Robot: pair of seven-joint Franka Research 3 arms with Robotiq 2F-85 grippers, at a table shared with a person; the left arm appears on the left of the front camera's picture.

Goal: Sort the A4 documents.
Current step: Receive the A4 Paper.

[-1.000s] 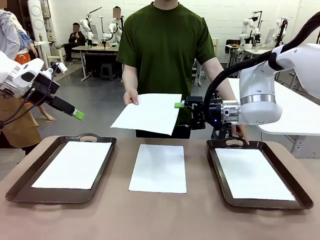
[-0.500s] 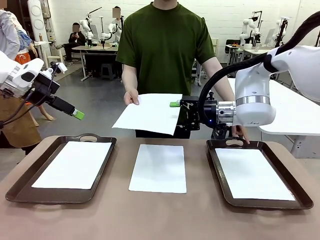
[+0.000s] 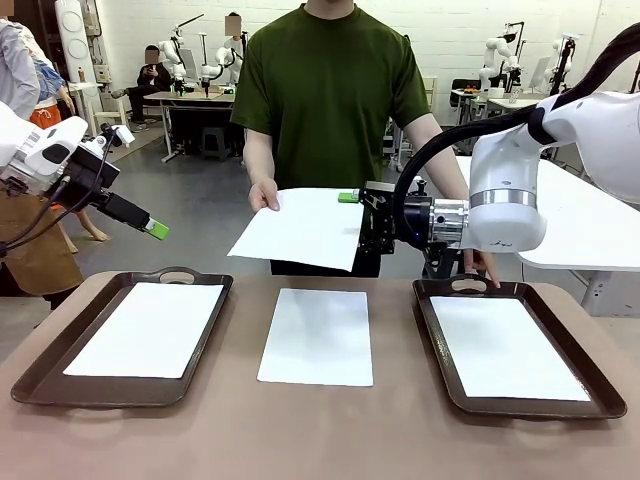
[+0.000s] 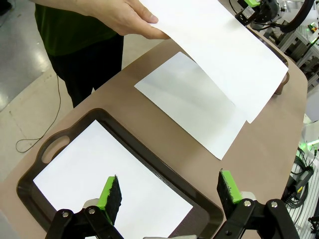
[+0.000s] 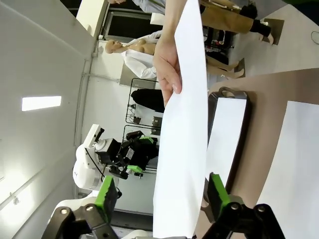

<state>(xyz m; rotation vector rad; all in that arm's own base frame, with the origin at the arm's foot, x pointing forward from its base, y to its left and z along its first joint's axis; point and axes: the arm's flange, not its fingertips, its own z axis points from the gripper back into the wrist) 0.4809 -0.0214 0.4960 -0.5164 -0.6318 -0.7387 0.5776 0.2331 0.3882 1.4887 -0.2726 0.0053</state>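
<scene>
Leftward is where the right gripper (image 5: pixel 162 195) has travelled, closing the gap it had beside the held sheet (image 3: pixel 300 225). Its green pads now straddle that sheet's right edge. They stand wide apart, one on each side of the paper, and are not pressed onto it. The arm reaches in level, with the wrist turned so that the fingers lie one above the other. The left gripper (image 4: pixel 169 191) has not shifted. It hangs high over the left tray (image 3: pixel 40 375), angled down, fingers spread wide and holding nothing.

The person's hand (image 3: pixel 262 195) pinches the held sheet at its left edge, above the table (image 3: pixel 320 430). The other hand (image 3: pixel 482 268) rests by the right tray (image 3: pixel 435 350) at its far handle.

Four A4 documents are in view — the held sheet, one (image 3: pixel 150 328) flat in the left tray, one (image 3: pixel 505 347) flat in the right tray, and one (image 3: pixel 318 335) on the bare table between the two trays.
</scene>
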